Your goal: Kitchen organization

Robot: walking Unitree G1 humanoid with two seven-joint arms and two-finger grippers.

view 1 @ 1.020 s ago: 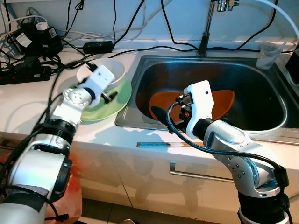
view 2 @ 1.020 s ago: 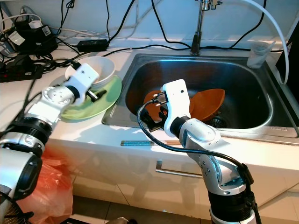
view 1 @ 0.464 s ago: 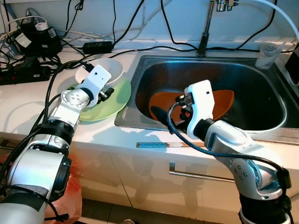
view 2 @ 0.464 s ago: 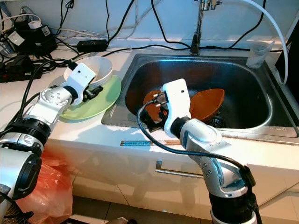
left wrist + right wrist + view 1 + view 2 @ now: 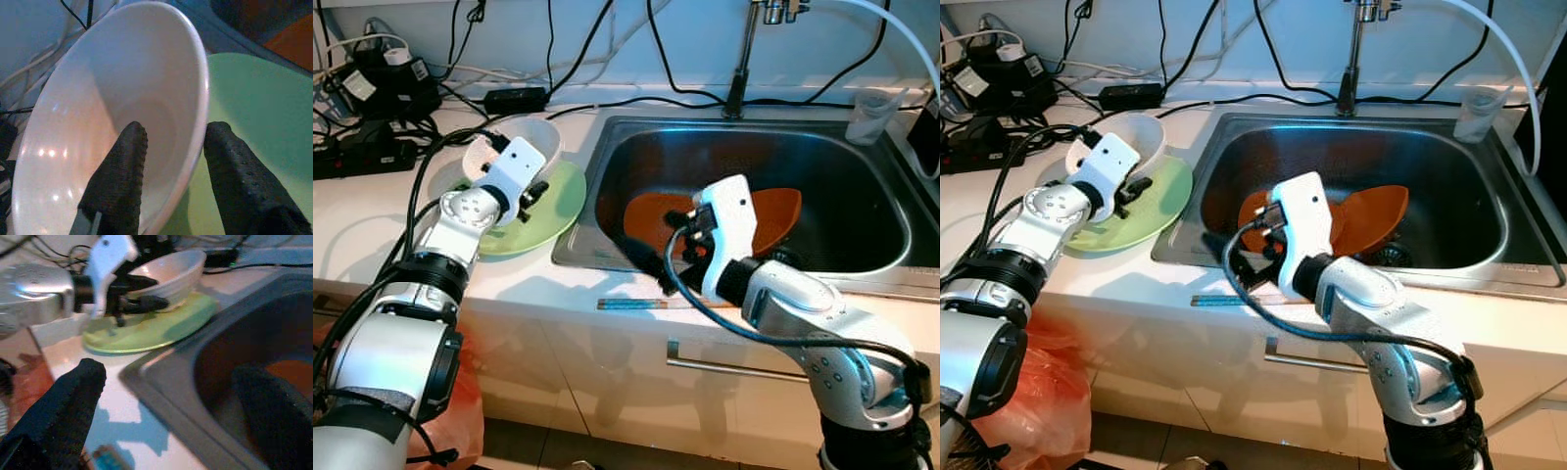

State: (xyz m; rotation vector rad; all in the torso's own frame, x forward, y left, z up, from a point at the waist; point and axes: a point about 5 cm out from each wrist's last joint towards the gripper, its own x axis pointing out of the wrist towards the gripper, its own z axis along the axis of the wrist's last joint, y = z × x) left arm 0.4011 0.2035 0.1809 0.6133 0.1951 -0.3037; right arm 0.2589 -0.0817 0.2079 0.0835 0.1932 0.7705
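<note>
Step in hand: the left tool (image 5: pixel 171 161) holds its open fingers around the rim of the tilted white ceramic bowl (image 5: pixel 112 98) above the round green plate (image 5: pixel 553 201) on the tabletop (right tool (image 5: pixel 181 401) released over the steel sink (image 5: pixel 862 166)); next, presumably a grip and a steady lift.

Bowl (image 5: pixel 122 112): plain white, unpatterned, glossy highlights on the inner wall. Plate (image 5: pixel 548 201) beneath it: uniform pale green. Sink (image 5: pixel 862 186), right of the plate: bare grey steel, dark in its basin, containing two orange-brown dishes (image 5: pixel 773 211) (exact shapes partly hidden). Countertop (image 5: pixel 372 211): off-white. Near edge: one thin light-blue strip (image 5: pixel 631 305). Far left: black cables and power units (image 5: pixel 372 93). Both arms: silver and white, with textured black fingers (image 5: pixel 120 181). Near left: orange-red bag (image 5: pixel 1038 392).
</note>
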